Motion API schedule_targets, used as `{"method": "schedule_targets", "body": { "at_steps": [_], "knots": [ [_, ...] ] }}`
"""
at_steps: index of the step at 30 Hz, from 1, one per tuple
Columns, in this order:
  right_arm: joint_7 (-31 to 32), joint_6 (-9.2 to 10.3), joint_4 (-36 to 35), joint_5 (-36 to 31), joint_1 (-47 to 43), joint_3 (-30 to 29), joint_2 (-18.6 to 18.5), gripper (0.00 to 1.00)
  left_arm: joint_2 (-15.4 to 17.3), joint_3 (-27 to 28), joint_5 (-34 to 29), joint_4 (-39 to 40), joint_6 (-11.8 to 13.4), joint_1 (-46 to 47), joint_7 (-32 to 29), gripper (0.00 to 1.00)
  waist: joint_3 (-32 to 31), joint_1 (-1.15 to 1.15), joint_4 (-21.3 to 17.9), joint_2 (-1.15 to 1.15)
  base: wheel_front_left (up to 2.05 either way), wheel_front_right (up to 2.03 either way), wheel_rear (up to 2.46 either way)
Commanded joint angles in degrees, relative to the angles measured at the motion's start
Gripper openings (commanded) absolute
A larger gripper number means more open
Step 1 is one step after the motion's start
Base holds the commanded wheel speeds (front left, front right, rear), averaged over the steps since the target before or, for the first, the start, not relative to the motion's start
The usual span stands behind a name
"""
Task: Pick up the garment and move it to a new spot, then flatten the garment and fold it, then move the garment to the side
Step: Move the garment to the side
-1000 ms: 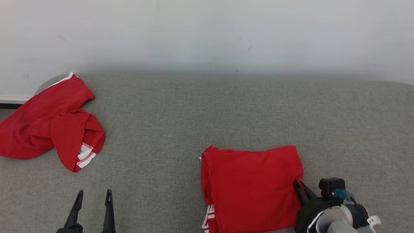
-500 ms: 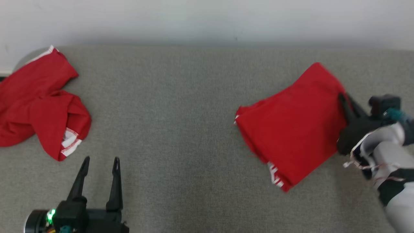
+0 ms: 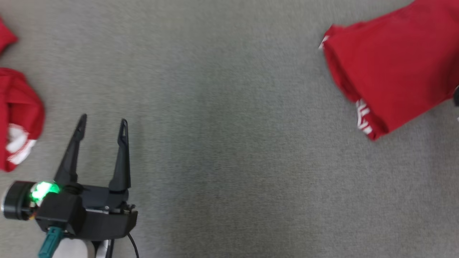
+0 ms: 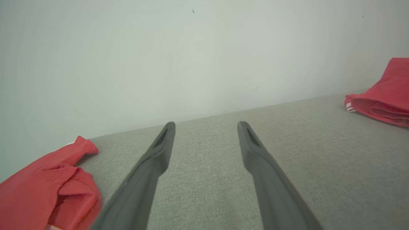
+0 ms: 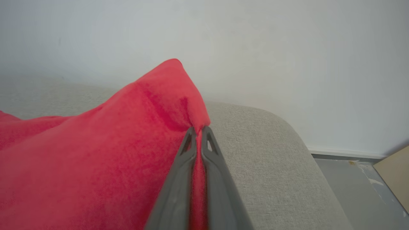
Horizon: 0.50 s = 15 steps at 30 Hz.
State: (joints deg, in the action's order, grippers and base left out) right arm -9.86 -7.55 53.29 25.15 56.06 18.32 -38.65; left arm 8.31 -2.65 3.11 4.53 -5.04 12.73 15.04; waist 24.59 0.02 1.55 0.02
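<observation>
The folded red garment (image 3: 394, 68) with white trim is at the upper right of the head view, held up over the grey surface (image 3: 229, 143). In the right wrist view my right gripper (image 5: 198, 131) is shut on the folded red garment (image 5: 96, 159), pinching its right edge near the corner. My left gripper (image 3: 102, 125) stands open at the lower left, fingers pointing up that view, with nothing between them. In the left wrist view the open left gripper (image 4: 206, 126) points at the wall, the folded garment (image 4: 383, 95) far right.
A second, crumpled red garment (image 3: 18, 118) with white trim lies at the left edge, close to the left gripper. The grey surface ends in a rounded right corner (image 5: 287, 127) with grey floor (image 5: 351, 185) below. A white wall (image 4: 191, 48) backs the surface.
The head camera has tilted down and turned. The right gripper has carried the folded garment up and to the right, turning it, from the lower middle towards the surface's right end. The left gripper stays open.
</observation>
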Motion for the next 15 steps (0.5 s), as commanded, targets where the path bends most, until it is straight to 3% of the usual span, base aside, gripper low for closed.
{"method": "schedule_targets", "body": {
  "at_steps": [1, 15],
  "knots": [
    [-0.15, 0.14, 0.24, 0.38, 1.49, -0.06, -0.83, 0.0, 0.66, 0.33, -0.44, 0.92, 0.0, 1.14, 0.2, 1.0, 5.93, -0.02, -5.07, -0.02, 0.0, 0.0, 0.0],
    [-0.99, 0.14, 3.53, -1.6, 11.51, 0.01, -4.52, 0.0, 4.6, 2.11, -2.51, 9.37, 0.94, 1.96, -0.13, 1.0, 14.31, -0.02, -10.92, -0.02, 0.0, 0.0, 0.0]
  ]
}}
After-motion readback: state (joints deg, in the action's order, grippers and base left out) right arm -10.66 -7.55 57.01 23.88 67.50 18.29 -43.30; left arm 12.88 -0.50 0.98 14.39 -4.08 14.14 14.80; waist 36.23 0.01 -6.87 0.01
